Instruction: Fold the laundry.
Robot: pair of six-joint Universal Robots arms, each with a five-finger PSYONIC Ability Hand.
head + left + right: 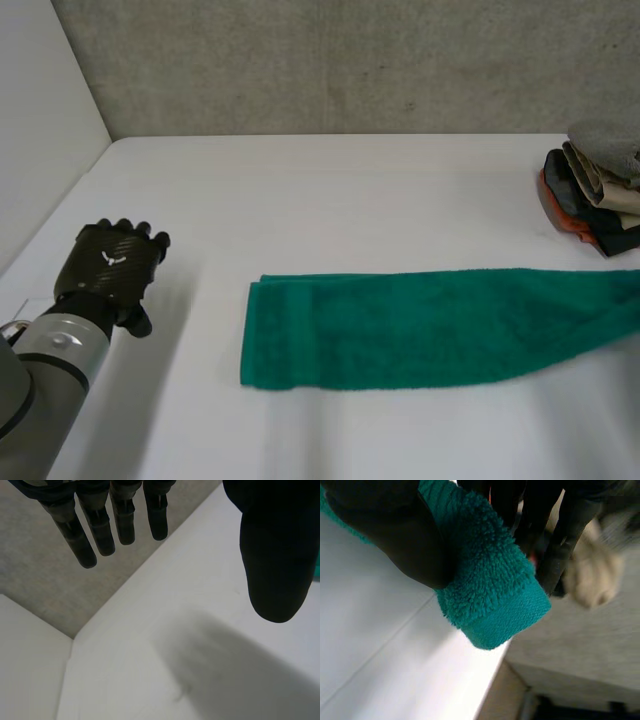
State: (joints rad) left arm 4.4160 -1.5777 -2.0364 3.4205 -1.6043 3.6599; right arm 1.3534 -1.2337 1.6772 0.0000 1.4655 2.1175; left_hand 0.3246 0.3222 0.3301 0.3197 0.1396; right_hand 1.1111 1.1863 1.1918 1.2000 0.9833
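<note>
**Head view: teal towel (420, 328) stretched long, right hand (395, 530) clamped on one end**

You have the towel lying as one long band across the near part of the white counter (350, 200). Its hemmed short end sits squared off toward the robot's left. The other end runs toward the robot's right and narrows a little as it goes. The nap looks flat and even along the length, with a soft crease near the hemmed end.

In the right wrist view you can see that hand grasping the towel. The thumb presses on one face of the terry and the fingers (560, 545) curl behind the other, so the cloth is pinched between them. A hemmed corner sticks out just past the thumb tip. Beyond the fingers there is a blurred beige shape (it appears to be part of the clothes pile).

Your left hand (110, 268) is released and holds nothing. In the left wrist view (272, 555) its fingers (102, 530) hang straight and the thumb stands apart from them, with bare counter under the palm. In the head view it hovers at the robot's left, well apart from the towel's hemmed end, at the tip of the grey left arm (50, 365).

A pile of folded clothes (598, 195) sits at the far right of the counter, behind the towel and not touching it. It shows grey and beige layers on top, with black and orange below. A grey concrete wall (350, 60) backs the counter, and a white panel (40, 120) closes its left side.
</note>
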